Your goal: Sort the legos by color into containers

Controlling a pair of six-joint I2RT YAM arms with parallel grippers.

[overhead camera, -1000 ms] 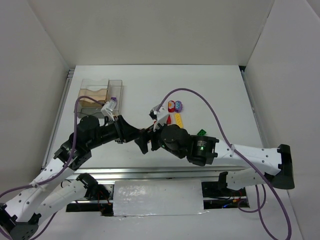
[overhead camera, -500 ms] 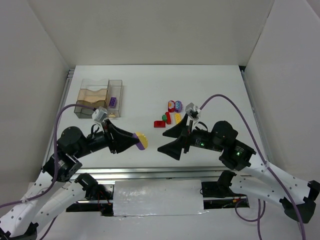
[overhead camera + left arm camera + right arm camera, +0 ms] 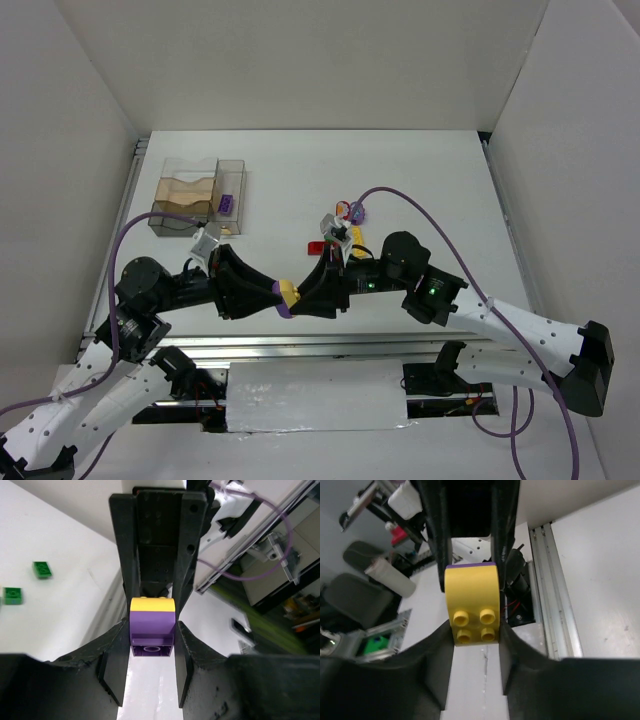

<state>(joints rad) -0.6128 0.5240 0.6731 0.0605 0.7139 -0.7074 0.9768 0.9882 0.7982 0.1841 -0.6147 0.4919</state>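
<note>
Behind the two arms, a loose cluster of legos lay mid-tabletop: a red brick point(image 3: 317, 248), a loose yellow piece point(image 3: 357, 240) and rounded purple-and-red pieces point(image 3: 352, 210), partly covered by the right wrist and its purple cable point(image 3: 420, 205). Two green bricks point(image 3: 42, 569) lay flat and apart from each other, seen only in the left wrist view. The clear divided box point(image 3: 243, 190) stood far left, well apart from the cluster, with a lone purple lego point(image 3: 228, 204) in its narrow right compartment. A tan shape in the other compartments could not be made out.

Only a purple-and-yellow lego block stood between the tools. They met nose to nose, above the near part of the tabletop point(image 3: 420, 160) and just ahead of the metal rail point(image 3: 330, 345) along its near edge. The far middle and right of the surface lay bare and white, closed in by white walls on three sides.

The left tool point(image 3: 151, 640) was closed narrow on the purple brick point(image 3: 151, 630), its pads pressed on both sides. The right tool point(image 3: 476, 655) gripped the yellow brick point(image 3: 471, 605), fingers tight against its flanks. The two bricks were stacked as one block, held in the air between the tools. The yellow brick was round-shouldered and showed four studs to the right wrist camera. The purple one showed its hollow underside to the left.
</note>
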